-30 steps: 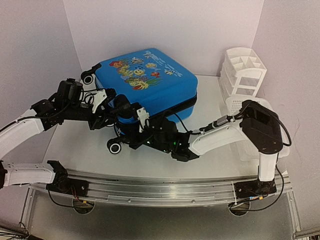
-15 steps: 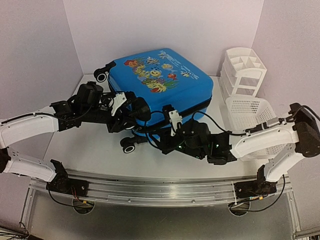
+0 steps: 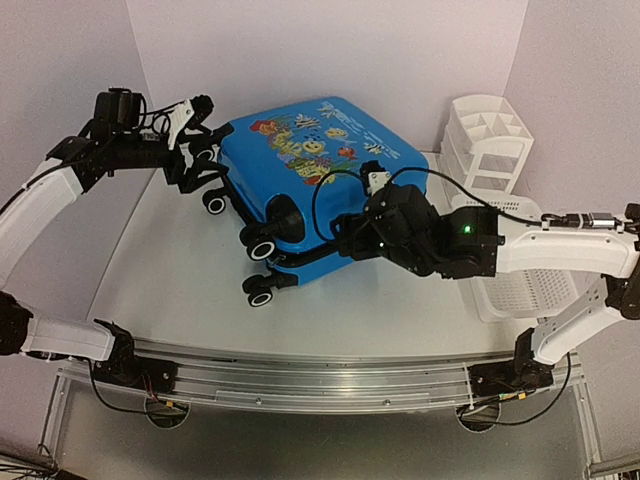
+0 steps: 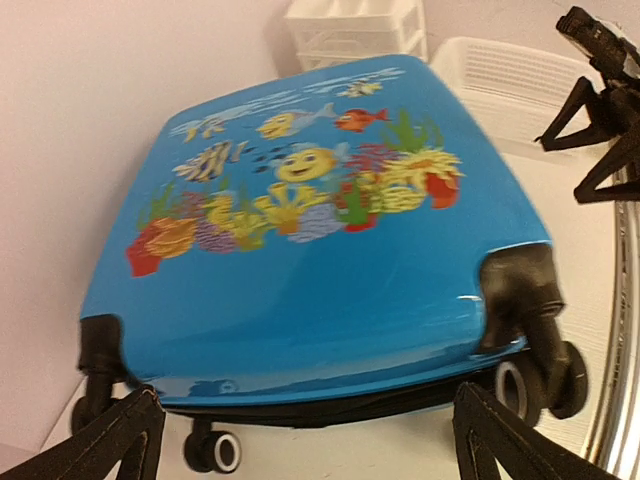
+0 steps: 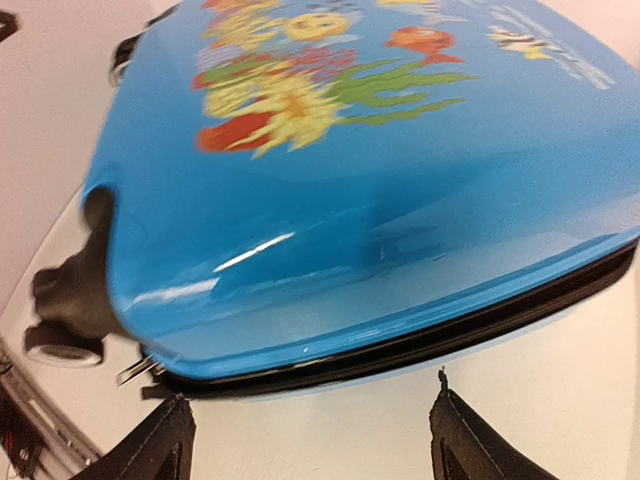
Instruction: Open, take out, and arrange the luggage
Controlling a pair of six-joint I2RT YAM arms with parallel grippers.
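The luggage [image 3: 325,175] is a bright blue hard-shell suitcase with a fish-and-coral lid. It lies lid up on the table, its black wheels [image 3: 262,250] toward the near left and its black zip band shut. My left gripper [image 3: 200,140] hangs open off the wheel end, raised, touching nothing. The left wrist view shows the luggage [image 4: 330,260] beyond my open left gripper [image 4: 305,450]. My right gripper [image 3: 345,235] stands open at the near long side. In the right wrist view the luggage [image 5: 350,200] and its zip edge lie just ahead of my empty right gripper [image 5: 310,440].
A white slatted basket [image 3: 520,285] sits right of the suitcase, partly under my right arm. A white drawer organiser [image 3: 488,140] stands behind it at the back right. Walls close in on the left, back and right. A metal rail [image 3: 320,365] runs along the near edge.
Both grippers opened and let go of the suitcase. The suitcase shifted right and kept its wheels to the near left. My left arm rose to the back left; my right arm lifted.
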